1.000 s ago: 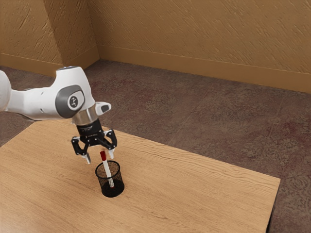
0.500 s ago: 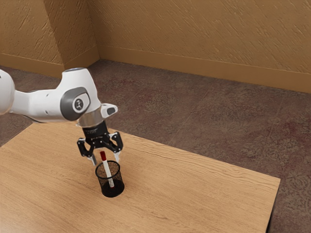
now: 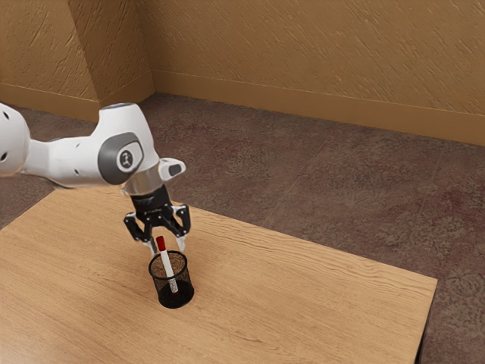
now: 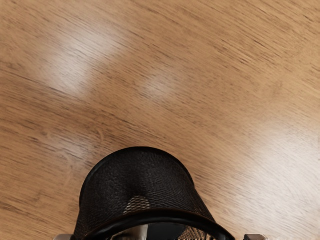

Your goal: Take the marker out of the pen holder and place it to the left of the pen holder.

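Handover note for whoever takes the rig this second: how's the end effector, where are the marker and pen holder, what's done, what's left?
End effector: open, just above the pen holder, fingertips spread around the marker's red cap end.
Marker: standing tilted in the pen holder, red cap above the rim.
Pen holder: upright on the table.
Done: lined up roughly over the marker; no grip yet.
Left: grip it, lift it out, lay it left of the pen holder.

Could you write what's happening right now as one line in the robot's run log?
marker: leaning in pen holder, red cap up | gripper: open, near cap | removal: not yet done
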Tool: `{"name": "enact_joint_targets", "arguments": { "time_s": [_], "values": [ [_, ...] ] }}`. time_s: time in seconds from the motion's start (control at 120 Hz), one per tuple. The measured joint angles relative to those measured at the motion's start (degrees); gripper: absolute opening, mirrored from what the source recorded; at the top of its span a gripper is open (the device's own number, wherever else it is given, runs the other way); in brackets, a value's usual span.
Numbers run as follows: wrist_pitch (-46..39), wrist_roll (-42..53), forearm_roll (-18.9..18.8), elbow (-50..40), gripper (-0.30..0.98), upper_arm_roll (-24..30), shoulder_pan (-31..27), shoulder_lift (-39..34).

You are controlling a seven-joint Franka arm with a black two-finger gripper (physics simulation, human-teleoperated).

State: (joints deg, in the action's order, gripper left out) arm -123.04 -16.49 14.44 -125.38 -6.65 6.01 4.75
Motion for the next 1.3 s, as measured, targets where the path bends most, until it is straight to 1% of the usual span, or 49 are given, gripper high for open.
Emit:
{"name": "enact_joint_targets", "arguments": {
  "time_s": [0.192,0.333,0.467,0.775,0.825,0.892,1.025,1.117,1.2,1.3],
  "values": [
    [0.87,1.30,0.00,-0.33,0.21,-0.05,-0.21,-0.48],
    [1.34,2.03,-0.01,-0.08,0.10,-0.61,-0.07,-0.66],
    [1.65,2.59,-0.02,-0.04,0.05,-0.80,-0.34,-0.78],
    [2.06,3.36,-0.17,0.03,-0.01,-0.77,-0.08,-1.23],
    [2.29,3.37,-0.26,-0.02,-0.02,-0.80,-0.03,-2.05],
    [3.00,3.35,-0.59,-0.30,-0.03,-0.99,0.27,-5.10],
    [6.22,3.15,-3.05,-0.41,-0.05,-1.58,0.43,-13.42],
    [9.71,3.01,-5.56,-0.20,-0.06,-5.65,-0.93,-18.34],
    [13.48,2.98,-7.85,-0.28,-0.06,-9.00,-4.26,-20.28],
    [19.44,2.89,-10.33,-0.76,-0.07,-10.16,-5.12,-21.05]
  ]
}}
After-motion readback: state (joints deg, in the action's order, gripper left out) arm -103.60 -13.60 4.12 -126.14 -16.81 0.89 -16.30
